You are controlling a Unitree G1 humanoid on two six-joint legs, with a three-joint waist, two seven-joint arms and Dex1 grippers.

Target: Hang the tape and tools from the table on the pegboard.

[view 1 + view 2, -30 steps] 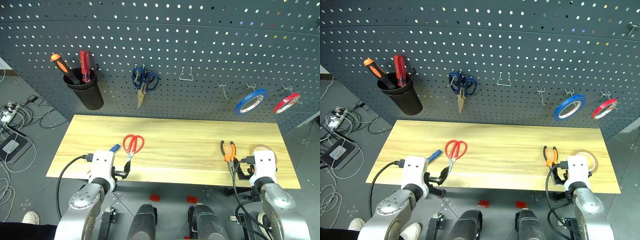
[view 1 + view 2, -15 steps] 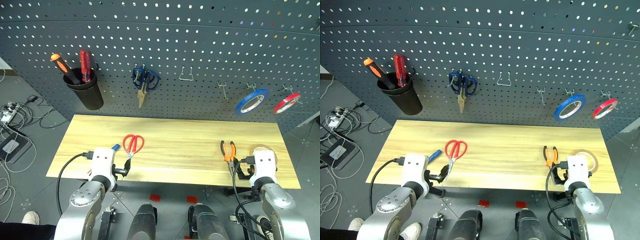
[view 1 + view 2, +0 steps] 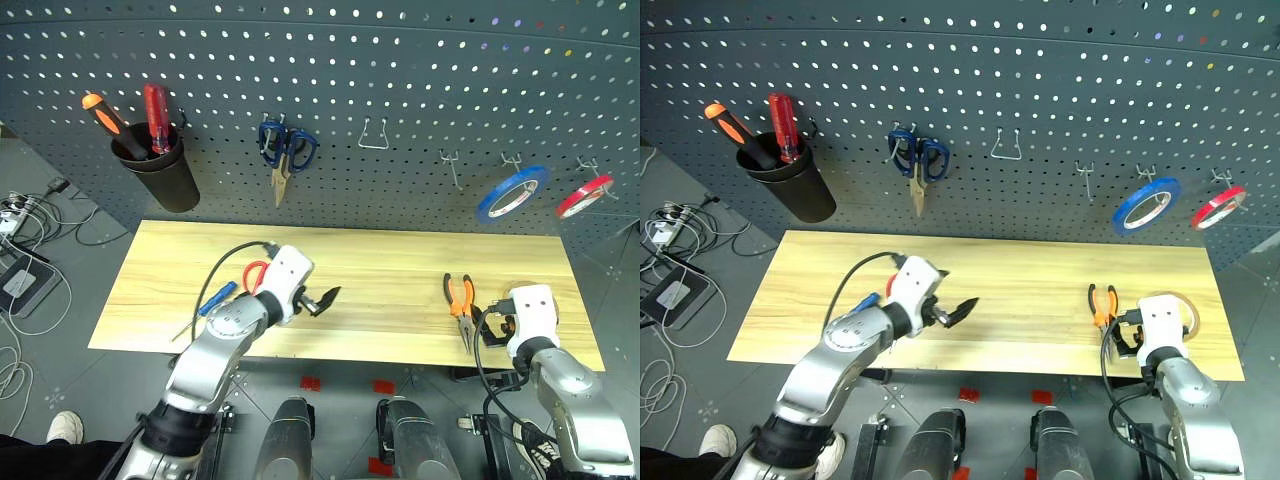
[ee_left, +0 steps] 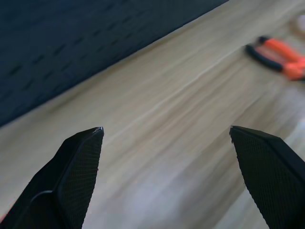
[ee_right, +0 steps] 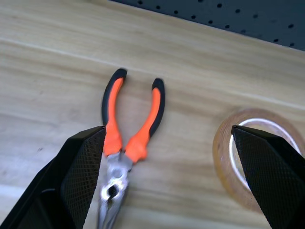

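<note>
Plainly, both jaws stand wide and hold nothing. Left gripper [image 3: 322, 299] hovers over the tabletop [image 3: 380, 262], its arm covering most of the red-handled scissors [image 3: 254, 274]; the blue-handled screwdriver [image 3: 213, 300] lies beside. Right gripper [image 5: 171, 176] frames the pliers [image 5: 126, 143] and the tape [image 5: 238, 162], half cut off. Behind stands the pegboard [image 3: 400, 90].

The left arm reaches rightward, its black two-fingered tool [image 3: 958, 310] spread wide and empty. The right black tool [image 5: 167, 181] is also agape, holding nothing.
</note>
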